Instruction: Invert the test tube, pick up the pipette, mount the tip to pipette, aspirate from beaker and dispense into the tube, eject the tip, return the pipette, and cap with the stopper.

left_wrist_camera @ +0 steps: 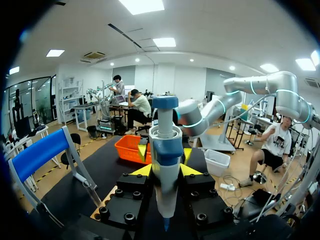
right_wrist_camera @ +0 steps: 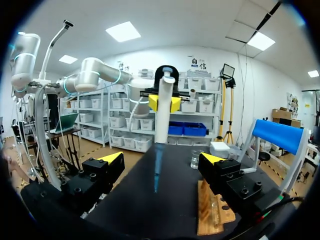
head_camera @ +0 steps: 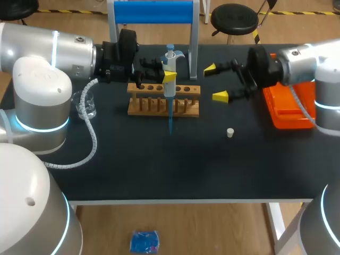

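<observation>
While the left claw (head_camera: 169, 76) had the white-and-blue plastic pipette (head_camera: 169, 91) squeezed between its yellow fingers in the head view, the pipette stood upright. Its long see-through blue tip (head_camera: 170, 123) pointed down just below the claw, in front of the light wooden test tube rack (head_camera: 186, 106); couldn't tell if they touched. The right claw (head_camera: 215, 83) was spread wide with nothing in it, facing the pipette from a short way off. A small white stopper (head_camera: 230, 133) sat on the black tabletop (head_camera: 159, 170) near the right claw, untouched. The flat orange plastic tray (head_camera: 284, 109) lay behind that claw under its wrist. The small clear glass beaker (head_camera: 86, 104) was back along the left arm, well apart from its claw.

Left wrist view: the left claw (left_wrist_camera: 166, 170) gripped the pipette (left_wrist_camera: 166, 135) from both sides, with the orange tray (left_wrist_camera: 131, 149) ahead of it.

Right wrist view: the right claw (right_wrist_camera: 161, 158) gaped wide. The pipette (right_wrist_camera: 162, 115) hung straight ahead, held up top by the left claw (right_wrist_camera: 164, 103), with the blue tip (right_wrist_camera: 158, 167) in line with the gap. The rack (right_wrist_camera: 207, 210) sat beside one finger, the beaker (right_wrist_camera: 195, 159) further ahead.
</observation>
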You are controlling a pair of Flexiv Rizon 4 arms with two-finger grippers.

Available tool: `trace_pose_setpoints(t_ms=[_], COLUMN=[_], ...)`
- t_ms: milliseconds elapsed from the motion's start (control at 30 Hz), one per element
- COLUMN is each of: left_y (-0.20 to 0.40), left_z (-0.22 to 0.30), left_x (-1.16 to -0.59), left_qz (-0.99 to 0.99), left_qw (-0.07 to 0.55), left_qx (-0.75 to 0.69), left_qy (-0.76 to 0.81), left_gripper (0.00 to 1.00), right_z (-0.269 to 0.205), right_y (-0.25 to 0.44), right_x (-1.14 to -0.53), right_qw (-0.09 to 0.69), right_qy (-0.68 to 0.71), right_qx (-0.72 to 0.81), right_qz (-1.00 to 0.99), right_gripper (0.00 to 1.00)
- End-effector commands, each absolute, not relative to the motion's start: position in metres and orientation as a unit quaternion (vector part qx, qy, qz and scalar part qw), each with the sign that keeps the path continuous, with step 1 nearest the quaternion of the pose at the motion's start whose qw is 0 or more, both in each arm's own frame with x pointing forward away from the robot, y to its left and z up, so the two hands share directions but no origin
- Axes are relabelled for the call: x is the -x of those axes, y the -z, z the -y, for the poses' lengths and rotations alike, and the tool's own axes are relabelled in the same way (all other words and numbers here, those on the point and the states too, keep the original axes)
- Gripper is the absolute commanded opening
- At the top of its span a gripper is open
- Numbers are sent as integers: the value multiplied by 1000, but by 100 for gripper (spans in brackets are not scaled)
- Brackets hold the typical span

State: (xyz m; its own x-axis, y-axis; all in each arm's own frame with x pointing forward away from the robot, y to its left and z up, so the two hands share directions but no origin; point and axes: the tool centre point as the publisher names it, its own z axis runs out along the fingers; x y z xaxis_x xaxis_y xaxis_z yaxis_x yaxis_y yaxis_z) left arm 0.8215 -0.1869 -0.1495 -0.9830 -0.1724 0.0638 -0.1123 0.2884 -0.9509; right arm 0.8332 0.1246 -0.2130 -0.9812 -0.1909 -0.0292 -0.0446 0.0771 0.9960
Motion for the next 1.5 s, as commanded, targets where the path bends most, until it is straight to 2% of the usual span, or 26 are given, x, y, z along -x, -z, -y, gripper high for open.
trace_pose_setpoints(t_ms=[33, 433, 800, 1500], left_y=[149, 149, 149, 149], left_z=[187, 187, 187, 187], left_x=[-821, -821, -821, -821], left_qz=[-802, -802, -802, -802], left_qw=[26, 26, 26, 26], left_qx=[89, 89, 89, 89], left_qy=[590, 590, 590, 590], left_gripper=[0, 0, 0, 0], right_z=[-132, -165, -199, -239], right_y=[207, 200, 199, 194], right_x=[-805, -787, -788, -816], right_qw=[41, 77, 27, 36], right_qy=[677, 689, 692, 706], right_qx=[-65, -20, -26, -4], right_qz=[732, 720, 721, 707], right_gripper=[100, 100, 100, 100])
